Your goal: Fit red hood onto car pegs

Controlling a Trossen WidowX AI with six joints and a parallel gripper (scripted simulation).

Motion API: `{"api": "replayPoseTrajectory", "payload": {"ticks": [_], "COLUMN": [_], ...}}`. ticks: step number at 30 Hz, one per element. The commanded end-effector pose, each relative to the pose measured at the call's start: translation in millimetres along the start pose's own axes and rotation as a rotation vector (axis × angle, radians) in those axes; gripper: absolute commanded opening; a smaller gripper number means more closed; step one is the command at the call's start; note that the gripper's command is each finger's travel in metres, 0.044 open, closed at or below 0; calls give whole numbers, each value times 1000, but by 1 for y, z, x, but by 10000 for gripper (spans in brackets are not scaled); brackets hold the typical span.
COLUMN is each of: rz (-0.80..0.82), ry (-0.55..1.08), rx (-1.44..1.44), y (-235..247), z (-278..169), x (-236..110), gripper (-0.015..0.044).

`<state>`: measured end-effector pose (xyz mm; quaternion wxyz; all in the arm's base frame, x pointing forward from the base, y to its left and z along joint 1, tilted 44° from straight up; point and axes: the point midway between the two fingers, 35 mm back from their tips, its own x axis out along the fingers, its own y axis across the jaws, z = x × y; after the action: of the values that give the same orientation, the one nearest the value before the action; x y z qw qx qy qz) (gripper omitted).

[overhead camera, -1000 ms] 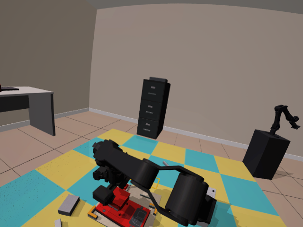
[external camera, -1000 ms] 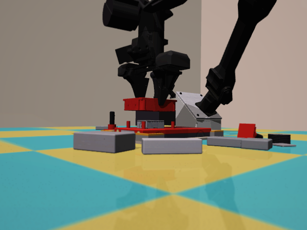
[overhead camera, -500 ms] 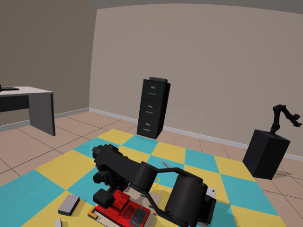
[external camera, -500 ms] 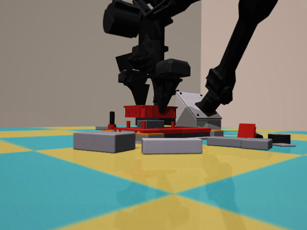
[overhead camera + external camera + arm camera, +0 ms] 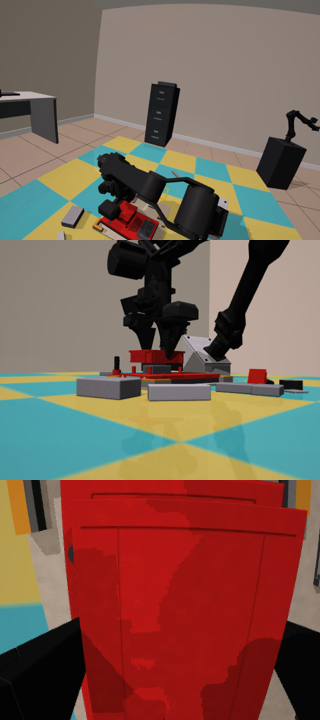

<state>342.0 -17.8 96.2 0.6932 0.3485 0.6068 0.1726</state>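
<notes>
The red hood (image 5: 129,207) (image 5: 135,356) (image 5: 185,595) hangs roughly level, a small gap above the peg tops in the exterior view. My gripper (image 5: 158,352) (image 5: 181,628) is shut on it, one finger at each side. The red chassis (image 5: 133,226) (image 5: 200,375) (image 5: 175,487) sits in the jig below. The grey engine block (image 5: 161,369) stands on the deck under the hood. Three pegs show, including a left peg (image 5: 133,369), a middle peg (image 5: 149,370) and a right peg (image 5: 180,369). The fourth peg and the hood's corner holes are hidden, so exact alignment cannot be told.
The jig has orange corners (image 5: 97,225) (image 5: 157,381). Grey blocks (image 5: 72,216) (image 5: 99,387) (image 5: 179,392) lie in front of it in the exterior view. A sloped metal mount (image 5: 197,347) stands behind. A black post (image 5: 116,363) stands left; a small red part (image 5: 256,376) lies right.
</notes>
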Motion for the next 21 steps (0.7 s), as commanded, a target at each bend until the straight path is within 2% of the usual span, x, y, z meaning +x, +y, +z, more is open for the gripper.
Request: {"api": "replayPoseTrajectory", "payload": {"ticks": [1, 21], "rz": [6, 6], "ry": [-3, -3], "rx": [4, 4], "y": [1, 1], "z": [0, 1], "x": [0, 7], "gripper": [0, 0]}}
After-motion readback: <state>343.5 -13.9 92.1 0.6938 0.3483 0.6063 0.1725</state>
